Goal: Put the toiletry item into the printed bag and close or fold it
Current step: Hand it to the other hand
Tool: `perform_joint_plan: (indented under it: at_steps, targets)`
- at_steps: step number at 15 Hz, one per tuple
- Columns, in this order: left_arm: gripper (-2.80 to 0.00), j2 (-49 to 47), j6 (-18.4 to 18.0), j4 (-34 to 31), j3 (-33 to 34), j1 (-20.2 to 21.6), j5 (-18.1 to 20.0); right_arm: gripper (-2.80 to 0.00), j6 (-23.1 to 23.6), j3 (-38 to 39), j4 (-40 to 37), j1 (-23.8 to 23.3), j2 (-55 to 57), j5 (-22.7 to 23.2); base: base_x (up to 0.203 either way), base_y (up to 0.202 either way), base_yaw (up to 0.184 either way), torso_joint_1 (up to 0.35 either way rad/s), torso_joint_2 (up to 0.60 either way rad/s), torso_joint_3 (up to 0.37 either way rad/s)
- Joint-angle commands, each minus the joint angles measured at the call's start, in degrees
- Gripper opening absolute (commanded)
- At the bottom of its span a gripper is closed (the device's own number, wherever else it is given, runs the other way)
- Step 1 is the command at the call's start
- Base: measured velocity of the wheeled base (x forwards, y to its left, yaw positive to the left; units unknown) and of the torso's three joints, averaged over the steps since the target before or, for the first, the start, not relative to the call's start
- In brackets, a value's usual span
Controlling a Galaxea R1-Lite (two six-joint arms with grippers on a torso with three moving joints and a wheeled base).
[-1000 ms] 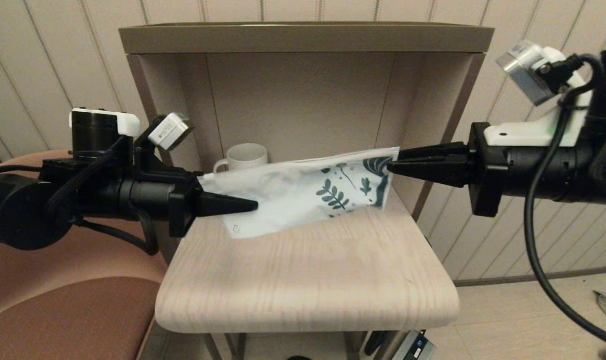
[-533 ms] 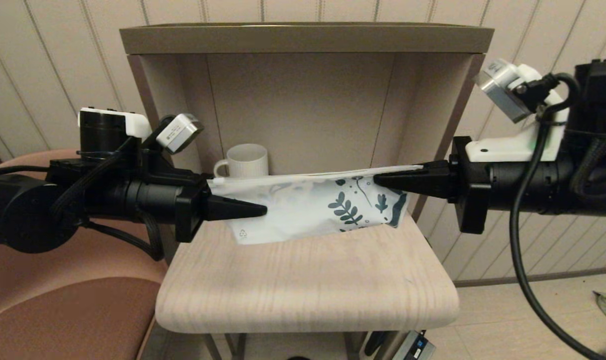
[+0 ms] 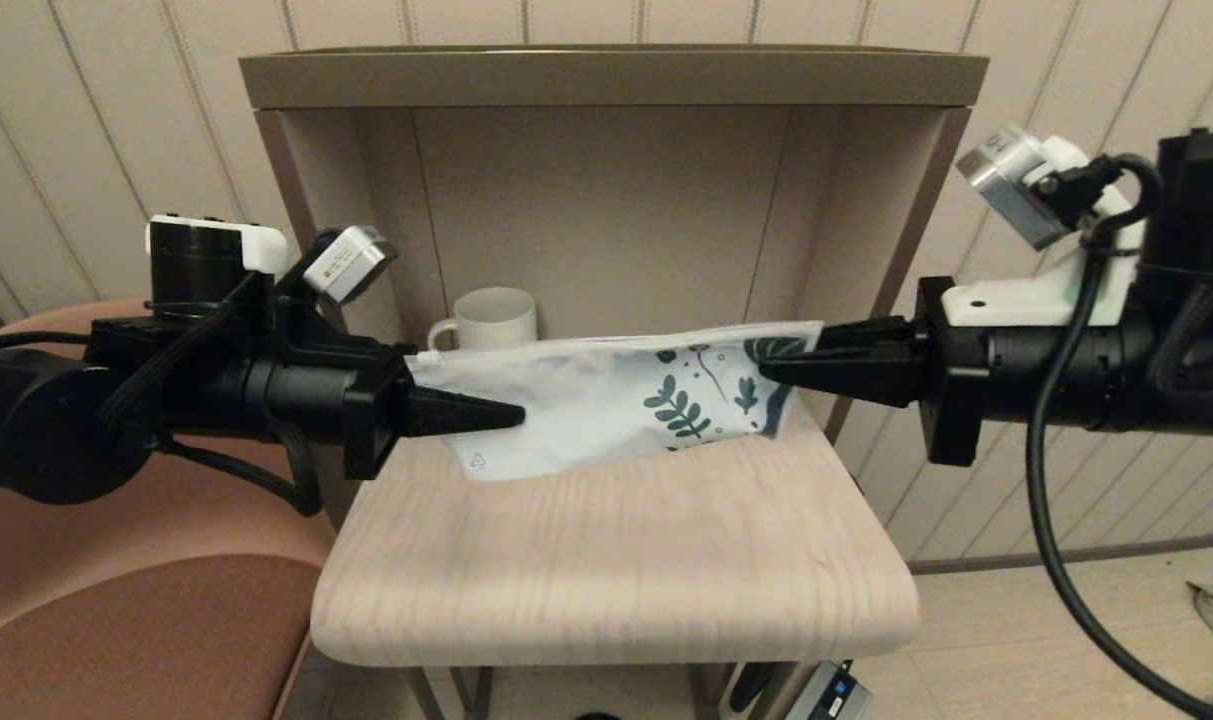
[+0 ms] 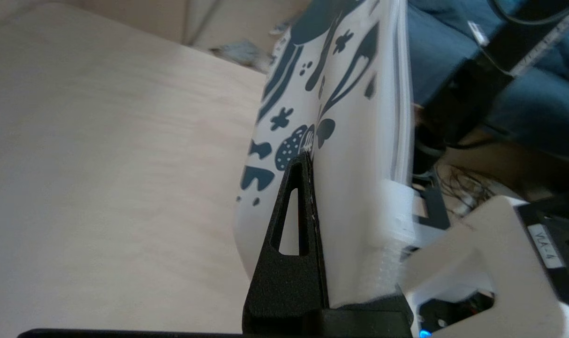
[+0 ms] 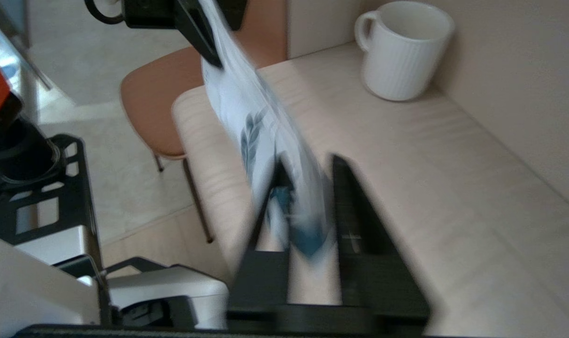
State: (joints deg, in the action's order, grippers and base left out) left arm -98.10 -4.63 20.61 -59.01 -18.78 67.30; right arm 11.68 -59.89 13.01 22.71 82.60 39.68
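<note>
White ribbed mug [image 3: 486, 318]: back-left corner of wooden shelf [image 3: 616, 560]. Printed bag [image 3: 606, 400] above it: left gripper [image 3: 511, 412] clamps plain end; right gripper [image 3: 766, 370], parted, straddles leafy end.

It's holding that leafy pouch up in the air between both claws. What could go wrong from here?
Three risks, I would guess. The left gripper pinches only the plain end of the printed bag, so a tug could slip it loose. The right gripper has its fingers apart around the leafy end, so that end may drop onto the tabletop. The white ribbed mug stands close behind the bag; a swing backward might knock it.
</note>
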Motion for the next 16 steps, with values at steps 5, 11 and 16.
perform_joint_plan:
  at_steps: [5,11,16]
  targets:
    - [-2.8,-0.2,0.0,0.2,0.0,-0.1,0.5,-2.8,0.1,1.0,-0.1,0.1,-0.3,0.3,0.0,0.0,0.0,0.0,0.0,0.0]
    - [-2.8,-0.2,-0.1,0.2,0.0,-0.1,0.5,-2.8,0.2,1.3,0.1,0.1,-0.3,0.4,0.0,0.0,0.0,0.0,0.0,0.0]
    - [-2.8,-0.2,-0.1,0.2,0.0,-0.1,0.5,0.0,2.3,2.1,-0.2,0.2,-0.5,0.3,0.0,0.0,0.0,0.0,0.0,0.0]
